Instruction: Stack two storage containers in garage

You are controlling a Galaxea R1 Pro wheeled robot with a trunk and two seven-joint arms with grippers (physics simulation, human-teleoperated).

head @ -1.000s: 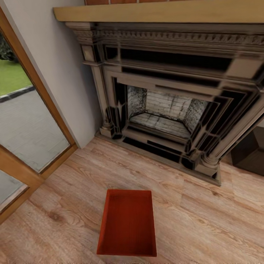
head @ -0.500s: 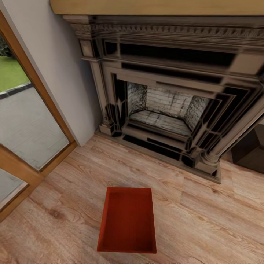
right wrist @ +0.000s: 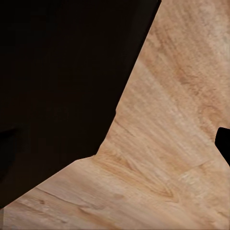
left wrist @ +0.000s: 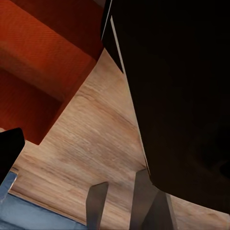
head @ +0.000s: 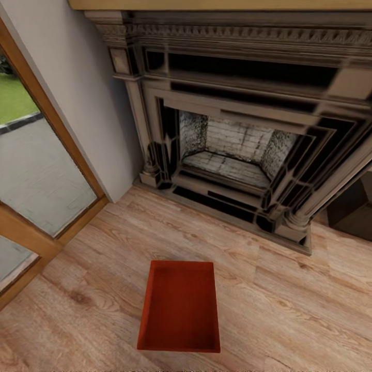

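Head view: one red-orange rectangular open-topped storage container (head: 180, 307) sits empty on the light wood-plank floor (head: 289, 310) of the living room, directly ahead of the robot and well short of the ornate dark stone fireplace (head: 243, 134); a wood-framed glass door (head: 36, 170) stands off to the left. Left wrist view: the container's red-orange walls (left wrist: 40, 62) lie near the dark robot body (left wrist: 182, 91) over the planks; a black fingertip shows at the frame edge, but whether that claw is open or closed cannot be told. Right wrist view: planks and dark body; claw state likewise cannot be told. Container not grasped. Risks, as judgement: smooth straight walls offer little purchase, so a one-sided pinch may tilt or drop it; approaching too close could nudge it with the base.
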